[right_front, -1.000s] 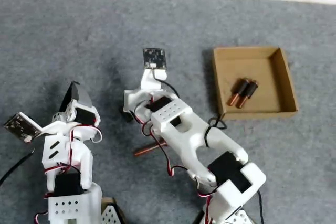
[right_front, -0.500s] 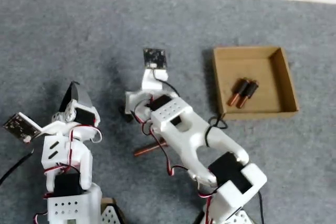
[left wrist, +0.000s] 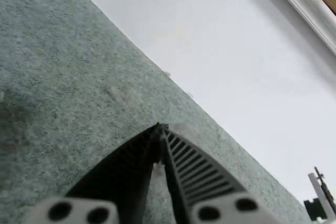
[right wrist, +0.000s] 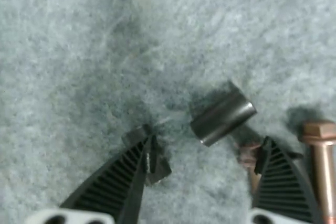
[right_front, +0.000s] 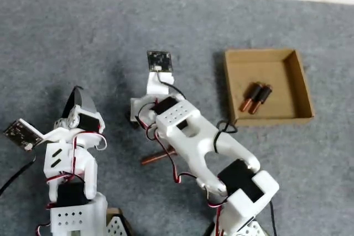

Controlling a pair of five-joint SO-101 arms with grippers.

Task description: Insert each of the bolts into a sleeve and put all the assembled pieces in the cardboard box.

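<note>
While the left gripper (left wrist: pixel 160 129) sits closed well apart, the right gripper (right wrist: pixel 208 142) hangs spread over the dark sleeve (right wrist: pixel 223 114), lying on the grey mat (right wrist: pixel 63 35) just ahead between its jaws, long axis seemingly slanted across the gap.

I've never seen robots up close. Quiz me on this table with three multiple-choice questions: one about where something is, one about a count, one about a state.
1. Where are the assembled pieces?
A. inside the cardboard box
B. on top of an arm
C. hanging from a cable

2. How many assembled pieces lie there?
A. one
B. two
C. four

3. The right tool is:
A. shut on a bolt
B. open, with a dark sleeve lying in front of it
C. shut and empty

Answers:
1 A: the high view shows them on the box floor.
2 B: two lie side by side.
3 B: in the right wrist view its jaws stand wide apart.
</note>
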